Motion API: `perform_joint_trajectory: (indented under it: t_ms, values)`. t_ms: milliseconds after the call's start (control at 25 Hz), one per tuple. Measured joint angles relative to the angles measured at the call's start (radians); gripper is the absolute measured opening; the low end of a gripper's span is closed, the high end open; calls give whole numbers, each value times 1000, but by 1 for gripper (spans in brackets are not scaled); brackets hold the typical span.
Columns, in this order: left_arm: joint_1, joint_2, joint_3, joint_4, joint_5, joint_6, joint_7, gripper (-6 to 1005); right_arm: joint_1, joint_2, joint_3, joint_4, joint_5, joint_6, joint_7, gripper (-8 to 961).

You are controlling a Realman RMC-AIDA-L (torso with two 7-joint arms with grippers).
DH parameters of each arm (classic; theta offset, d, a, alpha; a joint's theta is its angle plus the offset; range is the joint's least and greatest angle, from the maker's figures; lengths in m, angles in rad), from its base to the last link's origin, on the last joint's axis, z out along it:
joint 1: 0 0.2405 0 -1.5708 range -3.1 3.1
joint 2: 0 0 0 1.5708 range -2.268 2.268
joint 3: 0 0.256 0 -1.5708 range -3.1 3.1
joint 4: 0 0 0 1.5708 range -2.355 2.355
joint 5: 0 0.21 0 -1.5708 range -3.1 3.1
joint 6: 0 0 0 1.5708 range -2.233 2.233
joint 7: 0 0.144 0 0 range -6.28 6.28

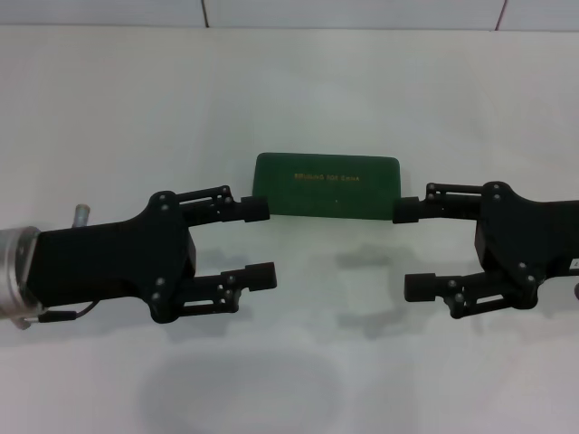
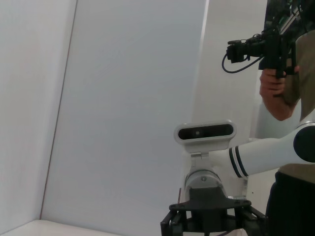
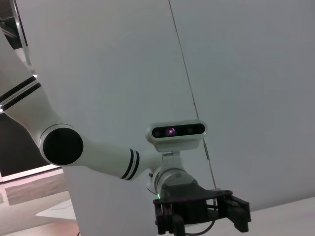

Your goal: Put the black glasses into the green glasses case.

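Resting closed on a white table, the green glasses case.

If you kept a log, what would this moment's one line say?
green glasses case: closed, on table | glasses: not visible | left gripper: open, well above table | right gripper: open, well above table

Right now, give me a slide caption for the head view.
Closed green glasses case on a white table, with the open left gripper and open right gripper well above the table.

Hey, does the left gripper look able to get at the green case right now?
Probably yes. The left gripper is open, held higher than the case, with nothing between them. The case is shut.
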Motion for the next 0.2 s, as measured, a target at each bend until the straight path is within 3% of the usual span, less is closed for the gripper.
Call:
perform_joint_trajectory:
  t_ms: [200]
  values:
    - [2,-1,-8,-1,0,-3,0,698,-3,1,-3,1,0,0,-1,837]
